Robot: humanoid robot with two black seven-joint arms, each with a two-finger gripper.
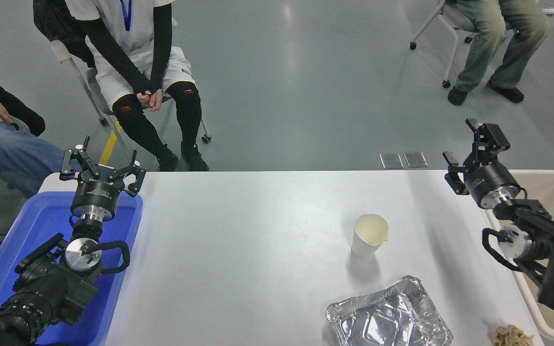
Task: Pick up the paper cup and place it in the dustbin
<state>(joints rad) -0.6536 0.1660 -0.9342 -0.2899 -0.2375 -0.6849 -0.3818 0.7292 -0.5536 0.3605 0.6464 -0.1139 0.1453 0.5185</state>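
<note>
The white paper cup [369,236] stands upright on the white table [258,240], right of its middle, open end up. The beige dustbin [553,192] stands at the table's right edge, partly hidden by my right arm. My right gripper [472,144] is open and empty. It hangs at the table's far right corner by the bin's far-left rim, well to the right of and beyond the cup. My left gripper [101,163] is open and empty, parked over the far end of the blue tray.
A crumpled silver foil tray [387,317] lies in front of the cup near the table's front edge. A small tan clump [512,335] lies at the front right. The blue tray [36,230] fills the left side. People sit on chairs beyond the table.
</note>
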